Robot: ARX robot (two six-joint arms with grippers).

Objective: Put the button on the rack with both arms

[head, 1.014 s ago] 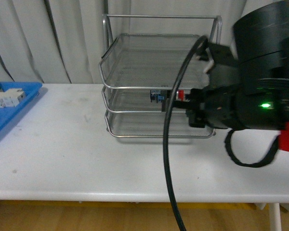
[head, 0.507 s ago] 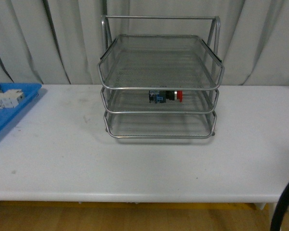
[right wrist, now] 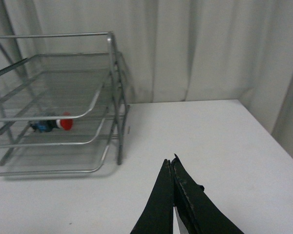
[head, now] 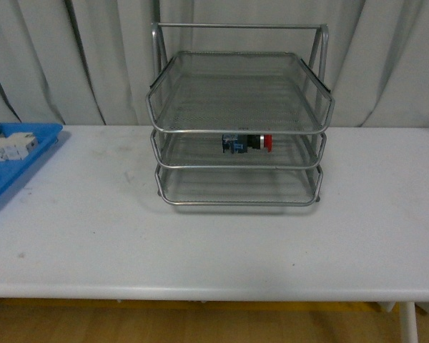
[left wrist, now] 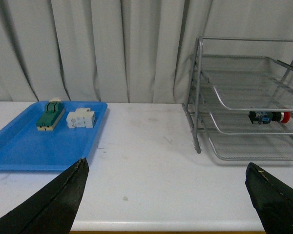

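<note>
The button (head: pixel 247 143) lies on its side in the middle tier of the rack (head: pixel 239 121). It looks small, hard and light; its dark block body seems the best place to hold, not the round red cap. I count one button, one rack with three tiers. The left gripper (left wrist: pixel 168 195) stands wide apart and empty; the right gripper (right wrist: pixel 172 204) is pressed together on nothing.

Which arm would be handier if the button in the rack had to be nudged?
Probably the right. Its pincer, shut and empty, sits nearer the rack, on the side the button red cap faces. The left pincer is open, further off, beside the blue tray.
</note>
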